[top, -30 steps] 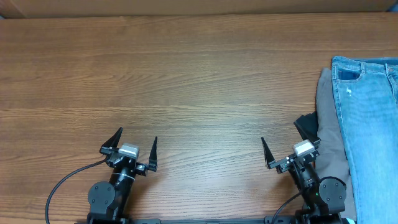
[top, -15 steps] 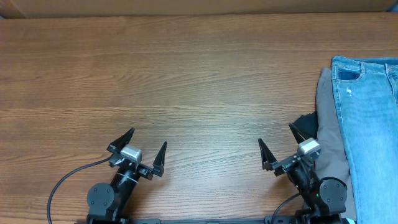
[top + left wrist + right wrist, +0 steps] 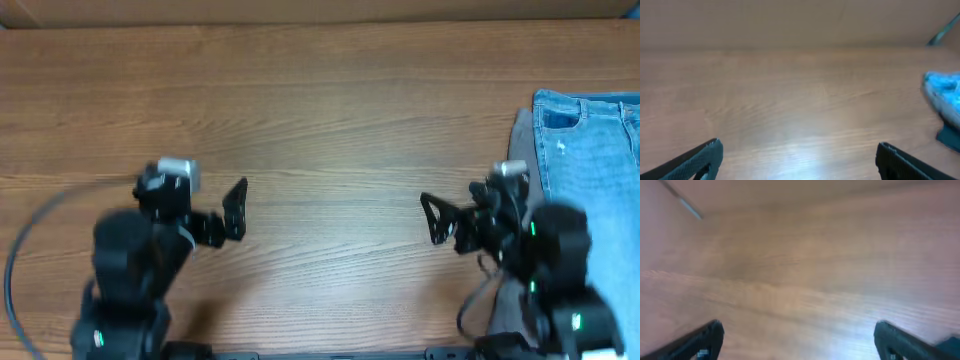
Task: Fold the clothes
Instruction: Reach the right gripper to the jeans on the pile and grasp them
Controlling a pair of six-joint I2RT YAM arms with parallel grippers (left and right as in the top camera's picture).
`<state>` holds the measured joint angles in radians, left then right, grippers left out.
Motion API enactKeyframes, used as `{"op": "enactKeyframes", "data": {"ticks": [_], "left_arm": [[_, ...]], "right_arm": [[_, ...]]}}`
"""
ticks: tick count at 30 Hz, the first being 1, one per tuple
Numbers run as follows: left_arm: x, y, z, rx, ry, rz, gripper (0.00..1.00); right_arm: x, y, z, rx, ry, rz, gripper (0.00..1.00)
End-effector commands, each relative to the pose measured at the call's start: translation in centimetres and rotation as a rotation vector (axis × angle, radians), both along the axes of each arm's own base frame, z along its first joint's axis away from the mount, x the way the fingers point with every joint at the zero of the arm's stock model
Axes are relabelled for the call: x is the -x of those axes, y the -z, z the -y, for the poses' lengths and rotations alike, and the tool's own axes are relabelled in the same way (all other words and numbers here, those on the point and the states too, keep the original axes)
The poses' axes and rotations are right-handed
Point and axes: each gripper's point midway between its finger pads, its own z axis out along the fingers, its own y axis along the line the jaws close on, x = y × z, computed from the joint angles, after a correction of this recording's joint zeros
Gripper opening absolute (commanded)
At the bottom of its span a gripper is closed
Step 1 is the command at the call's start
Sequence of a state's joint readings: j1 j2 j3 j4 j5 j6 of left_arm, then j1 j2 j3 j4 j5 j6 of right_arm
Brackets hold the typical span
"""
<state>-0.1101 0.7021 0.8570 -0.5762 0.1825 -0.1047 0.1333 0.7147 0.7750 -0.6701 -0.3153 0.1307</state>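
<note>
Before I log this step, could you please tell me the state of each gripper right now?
Left gripper: open, holding nothing.
Right gripper: open, holding nothing.

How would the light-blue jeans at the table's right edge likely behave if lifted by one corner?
The jeans lie flat and limp, so they would probably drape and sag rather than hold shape. Long denim, they are likely fairly heavy for cloth. They overlap the grey trousers, so dragging might pull those along.
</note>
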Motion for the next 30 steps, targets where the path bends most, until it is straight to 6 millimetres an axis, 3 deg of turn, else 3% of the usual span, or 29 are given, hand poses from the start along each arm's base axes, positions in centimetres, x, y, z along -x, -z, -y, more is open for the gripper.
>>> {"op": "enactKeyframes", "data": {"ticks": [1, 4, 8, 11, 14, 18, 22, 24, 25, 30], "left_arm": [[-3.0, -2.4, -0.1, -0.032, -0.010, -0.112, 1.00], [-4.8, -2.1, 0.2, -0.054, -0.003, -0.249, 1.00], [-5.6, -1.2, 1.5, -0.020, 0.059, -0.372, 1.00], [-5.6, -0.8, 3.0, 0.028, 0.132, -0.405, 1.00], [-5.6, -0.2, 3.0, 0.027, 0.131, -0.428, 1.00], [-5.4, 0.0, 3.0, 0.027, 0.130, -0.440, 1.00], [-5.3, 0.0, 3.0, 0.027, 0.130, -0.441, 1.00], [-5.3, 0.0, 3.0, 0.027, 0.130, -0.441, 1.00], [-5.3, 0.0, 3.0, 0.027, 0.130, -0.441, 1.00], [-5.3, 0.0, 3.0, 0.027, 0.130, -0.441, 1.00]], "right_arm": [[-3.2, -2.6, -0.6, 0.018, -0.005, -0.131, 1.00], [-6.2, -3.5, -0.9, 0.041, -0.003, -0.241, 1.00], [-9.3, -1.5, -1.0, 0.076, -0.007, -0.346, 1.00], [-11.5, 0.1, 0.5, 0.072, 0.054, -0.388, 1.00], [-14.4, 1.8, 6.5, 0.038, 0.302, -0.427, 0.99], [-17.2, 2.3, 15.5, -0.036, 0.593, -0.375, 0.92], [-18.6, 3.2, 21.4, -0.085, 0.706, -0.334, 0.86], [-18.4, 5.2, 23.6, -0.082, 0.758, -0.372, 0.85], [-18.2, 7.2, 25.2, -0.066, 0.800, -0.419, 0.85], [-18.0, 13.5, 26.7, 0.017, 0.755, -0.545, 0.85]]}}
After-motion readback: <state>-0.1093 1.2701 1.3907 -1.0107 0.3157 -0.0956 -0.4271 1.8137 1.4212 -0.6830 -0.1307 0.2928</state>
